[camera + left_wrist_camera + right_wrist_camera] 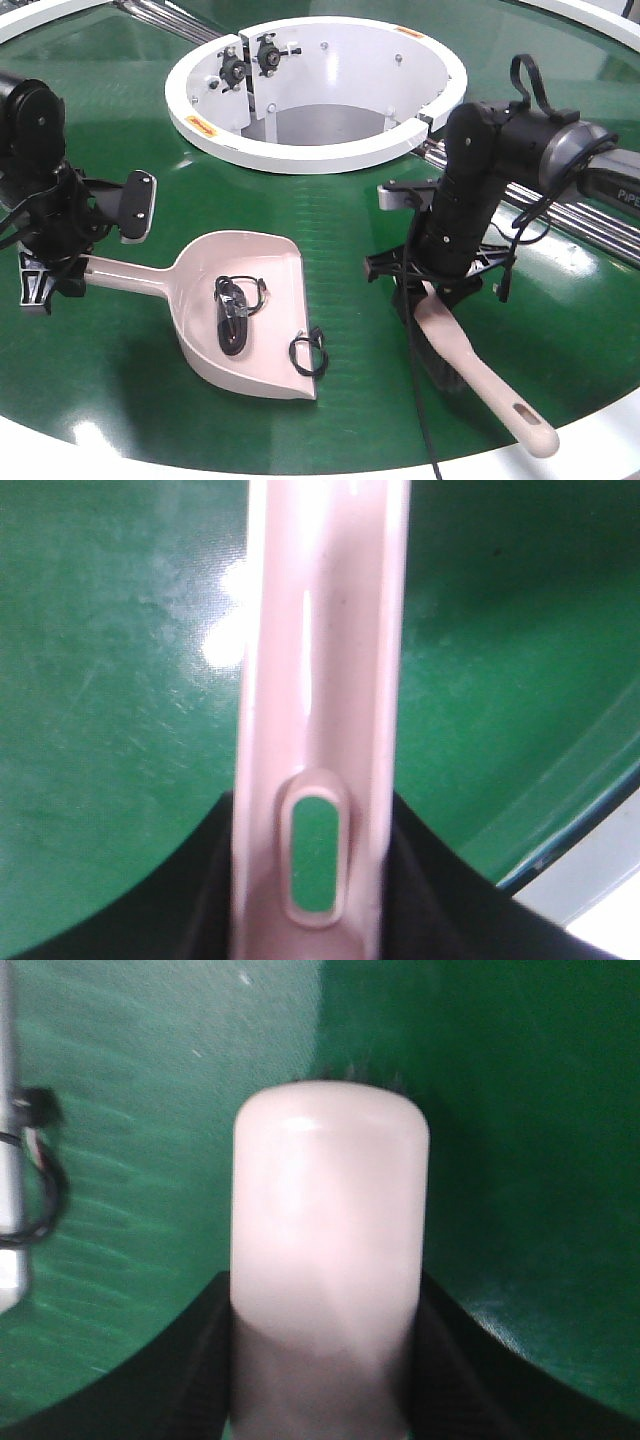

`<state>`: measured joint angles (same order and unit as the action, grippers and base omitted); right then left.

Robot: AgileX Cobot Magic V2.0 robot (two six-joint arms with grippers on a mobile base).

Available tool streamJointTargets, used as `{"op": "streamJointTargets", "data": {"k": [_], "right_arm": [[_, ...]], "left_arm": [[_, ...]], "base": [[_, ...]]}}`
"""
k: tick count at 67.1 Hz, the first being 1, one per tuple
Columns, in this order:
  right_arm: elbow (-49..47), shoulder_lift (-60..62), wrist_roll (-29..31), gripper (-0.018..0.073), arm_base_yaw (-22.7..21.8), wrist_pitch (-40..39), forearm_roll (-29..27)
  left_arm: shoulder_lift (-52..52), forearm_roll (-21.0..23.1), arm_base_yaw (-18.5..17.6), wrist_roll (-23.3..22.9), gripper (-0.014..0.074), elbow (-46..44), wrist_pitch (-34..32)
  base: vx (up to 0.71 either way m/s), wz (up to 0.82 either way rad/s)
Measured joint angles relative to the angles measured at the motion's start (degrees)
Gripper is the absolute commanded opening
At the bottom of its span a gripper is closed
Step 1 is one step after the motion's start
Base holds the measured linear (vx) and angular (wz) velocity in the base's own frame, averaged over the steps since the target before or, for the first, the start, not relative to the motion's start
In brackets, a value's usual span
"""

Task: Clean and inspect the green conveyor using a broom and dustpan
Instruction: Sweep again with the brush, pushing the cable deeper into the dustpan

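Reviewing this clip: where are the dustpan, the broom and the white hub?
dustpan [265, 265], front-facing view, on the bare floor of the scoop.
broom [475, 360], front-facing view, midway along its handle.
white hub [310, 155], front-facing view, on the near rim.

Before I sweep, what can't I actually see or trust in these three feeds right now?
Broom bristles: right wrist view, hidden under its own body; only tips show.
Dustpan mouth: left wrist view, cut off by top edge.
Green conveyor far side: front view, cut off by top edge.
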<state>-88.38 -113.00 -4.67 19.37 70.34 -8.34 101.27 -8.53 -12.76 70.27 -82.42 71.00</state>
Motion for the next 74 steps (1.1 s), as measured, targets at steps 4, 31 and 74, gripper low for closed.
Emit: {"op": "streamJointTargets", "data": {"k": [4, 31, 74], "right_arm": [[0.9, 0.0, 0.4, -0.0003, 0.0, 0.0, -0.5], [1.4, -1.8, 2.4, -0.0003, 4.8, -8.9, -7.9], [-9.5, -10.5, 3.0, -0.0003, 9.3, -11.8, -13.7]], "left_arm": [[0.0, 0.0, 0.0, 0.0, -0.0006, 0.0, 0.0], [0.0, 0.1, 0.0, 0.0, -0.0006, 0.0, 0.0], [0.0, 0.2, 0.0, 0.0, -0.0006, 0.0, 0.0]], "base": [[0.00, 0.00], [0.00, 0.00], [0.00, 0.00]]}}
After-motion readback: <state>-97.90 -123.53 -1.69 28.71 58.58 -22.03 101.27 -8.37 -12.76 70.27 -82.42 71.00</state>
